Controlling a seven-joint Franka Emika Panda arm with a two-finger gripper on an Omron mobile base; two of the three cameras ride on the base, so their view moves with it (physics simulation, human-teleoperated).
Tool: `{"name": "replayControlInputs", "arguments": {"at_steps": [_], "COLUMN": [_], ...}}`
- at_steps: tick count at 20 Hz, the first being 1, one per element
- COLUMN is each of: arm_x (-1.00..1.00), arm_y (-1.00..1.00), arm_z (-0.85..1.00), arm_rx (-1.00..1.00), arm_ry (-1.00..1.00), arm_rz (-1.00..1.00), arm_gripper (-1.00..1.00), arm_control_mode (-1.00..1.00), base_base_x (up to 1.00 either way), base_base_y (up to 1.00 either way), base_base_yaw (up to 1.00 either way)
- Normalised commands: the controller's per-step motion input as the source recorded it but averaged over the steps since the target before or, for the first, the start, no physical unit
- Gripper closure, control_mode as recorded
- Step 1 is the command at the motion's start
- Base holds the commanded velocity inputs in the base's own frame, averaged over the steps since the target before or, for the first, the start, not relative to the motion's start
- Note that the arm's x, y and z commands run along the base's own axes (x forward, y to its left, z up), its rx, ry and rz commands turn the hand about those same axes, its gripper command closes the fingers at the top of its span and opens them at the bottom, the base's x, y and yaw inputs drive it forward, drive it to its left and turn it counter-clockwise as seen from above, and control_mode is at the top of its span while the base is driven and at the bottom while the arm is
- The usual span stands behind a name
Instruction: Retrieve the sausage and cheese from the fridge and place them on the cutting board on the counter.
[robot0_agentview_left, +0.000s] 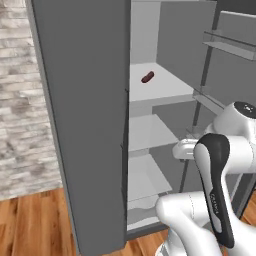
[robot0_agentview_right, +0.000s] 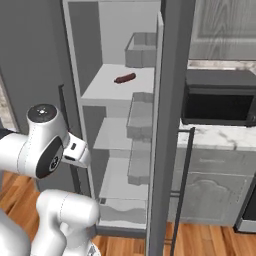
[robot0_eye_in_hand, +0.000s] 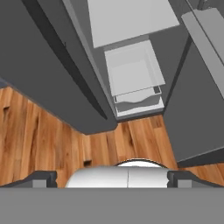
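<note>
My end effector (robot0_eye_in_hand: 112, 178) is fully open & empty; I should raise it to the sausage (robot0_agentview_left: 147, 77) above, w/o hitting the fridge (robot0_agentview_left: 85, 125) door.

fridge (robot0_agentview_left: 85, 125): dark grey outside, light grey shelves | sausage (robot0_agentview_left: 147, 77): dark red-brown | floor (robot0_eye_in_hand: 39, 135): orange-brown wood planks | wall (robot0_agentview_left: 20, 100): pale grey-beige brick | worktop (robot0_agentview_right: 220, 136): white marble, grey veins | microwave (robot0_agentview_right: 217, 106): black
</note>
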Motion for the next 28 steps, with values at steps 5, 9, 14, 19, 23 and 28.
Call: {"name": "replayControlInputs", "arguments": {"at_steps": [5, 9, 14, 19, 23, 28], "arm_x": [0.00, 0.00, 0.00, 0.00, 0.00, 0.00], "arm_y": [0.00, 0.00, 0.00, 0.00, 0.00, 0.00], "arm_z": [0.00, 0.00, 0.00, 0.00, 0.00, 0.00], "arm_rx": [0.00, 0.00, 0.00, 0.00, 0.00, 0.00], "arm_ry": [0.00, 0.00, 0.00, 0.00, 0.00, 0.00], "arm_rz": [0.00, 0.00, 0.00, 0.00, 0.00, 0.00], "arm_gripper": [-1.00, -1.00, -1.00, -1.00, -1.00, -1.00], "arm_control_mode": [1.00, 1.00, 1.00, 1.00, 1.00, 1.00], "base_base_x": [0.31, 0.37, 0.21, 0.36, 0.45, 0.25], "base_base_y": [0.28, 0.12, 0.17, 0.17, 0.13, 0.07], "base_base_yaw": [-0.11, -0.08, -0.05, 0.00, 0.00, 0.02]}}
